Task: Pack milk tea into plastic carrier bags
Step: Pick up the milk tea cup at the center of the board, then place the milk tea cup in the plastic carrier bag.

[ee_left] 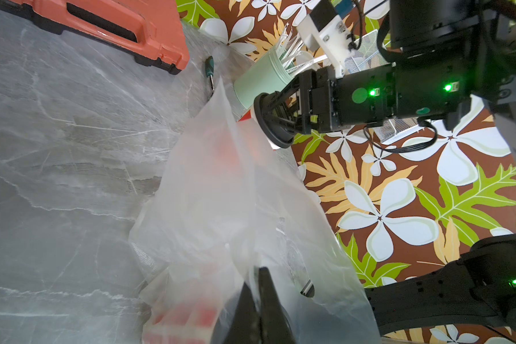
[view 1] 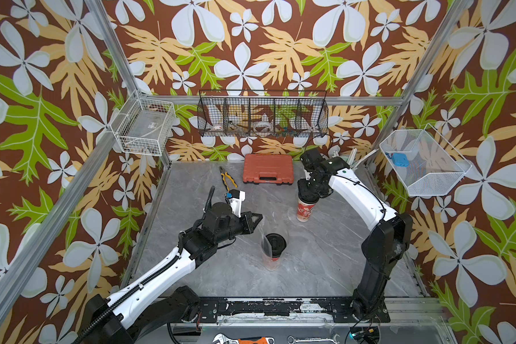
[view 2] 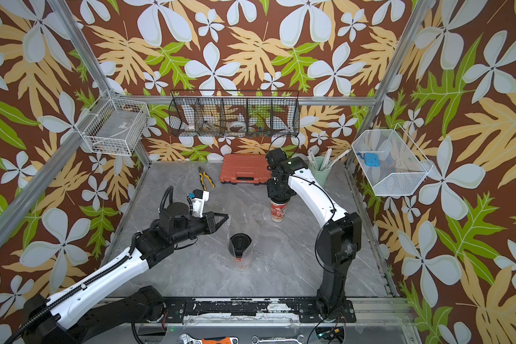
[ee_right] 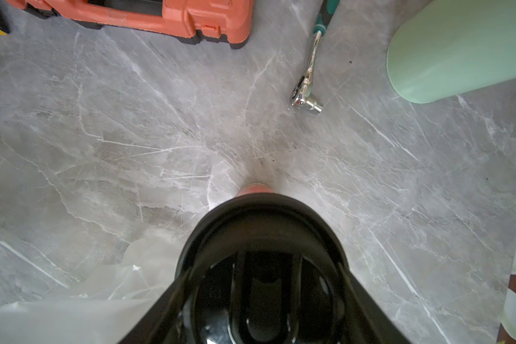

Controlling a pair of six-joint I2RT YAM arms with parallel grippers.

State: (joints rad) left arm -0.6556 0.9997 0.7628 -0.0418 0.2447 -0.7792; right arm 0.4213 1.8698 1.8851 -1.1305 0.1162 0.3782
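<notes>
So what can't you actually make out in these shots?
- Far cup: its lid is covered by the right claw in both top views; grip or mere contact, unclear.
- Near cup: its pattern is blurred by the carrier bag around it.
- Clear film in the right wrist view: cut off by the frame edge, so which bag it belongs to is unclear.
- Black wire basket: its contents are too small to name.

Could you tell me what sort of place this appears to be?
Most likely a robot test cell, not a drinks shop: an aluminium frame with floral-papered walls boxes in the table, and an orange tool case and pliers lie at the back.
</notes>
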